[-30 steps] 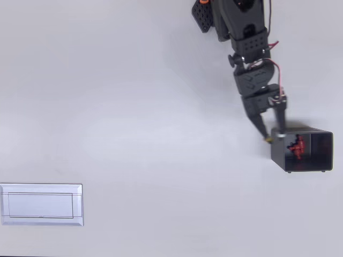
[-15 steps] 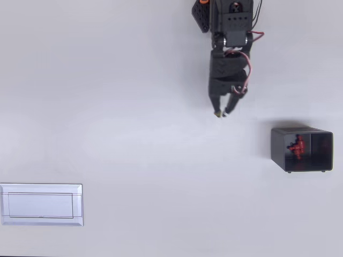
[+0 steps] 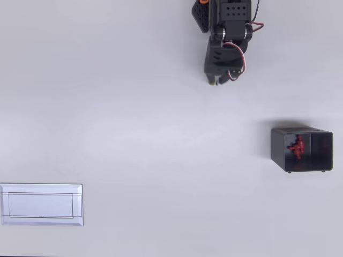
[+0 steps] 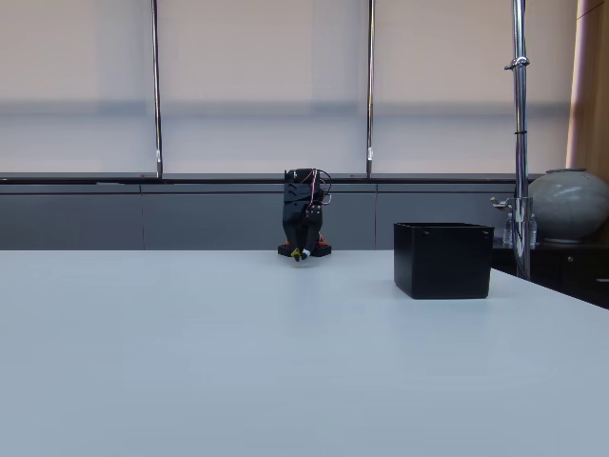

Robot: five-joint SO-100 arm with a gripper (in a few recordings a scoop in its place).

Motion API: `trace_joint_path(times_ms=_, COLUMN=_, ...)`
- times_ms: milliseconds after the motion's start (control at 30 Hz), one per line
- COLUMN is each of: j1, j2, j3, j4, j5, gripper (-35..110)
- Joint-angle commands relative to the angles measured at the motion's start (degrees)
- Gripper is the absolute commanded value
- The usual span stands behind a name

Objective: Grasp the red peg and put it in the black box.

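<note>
Pulled back from the black box (image 3: pixel 302 149) since 1 second ago, the arm now sits folded near its base at the top of the overhead view, its hand (image 3: pixel 217 81) tucked under the wrist and well apart from everything. Whether its fingers are spread or pressed together I cannot tell. Red peg (image 3: pixel 296 147) pieces lie inside the box, against its left half, so the drop looks done and the retreat reads as a parking pose. A silvery cover plate is set into the table (image 3: pixel 134 134) at lower left.

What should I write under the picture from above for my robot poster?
Red pegs lie in the black box while the arm's end effector is tucked near its base, with a silvery table cover plate at lower left.
</note>
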State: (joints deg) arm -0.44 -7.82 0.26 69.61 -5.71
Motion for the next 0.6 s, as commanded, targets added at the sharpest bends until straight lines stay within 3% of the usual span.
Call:
trace_joint_path(times_ms=0, j1=-0.09, j2=-3.08, j3=0.53, j4=3.43, j5=-0.53, gripper=0)
trace_joint_path(times_ms=567, j1=-0.62, j2=-3.08, j3=0.53, j4=6.33, j5=1.76, gripper=0)
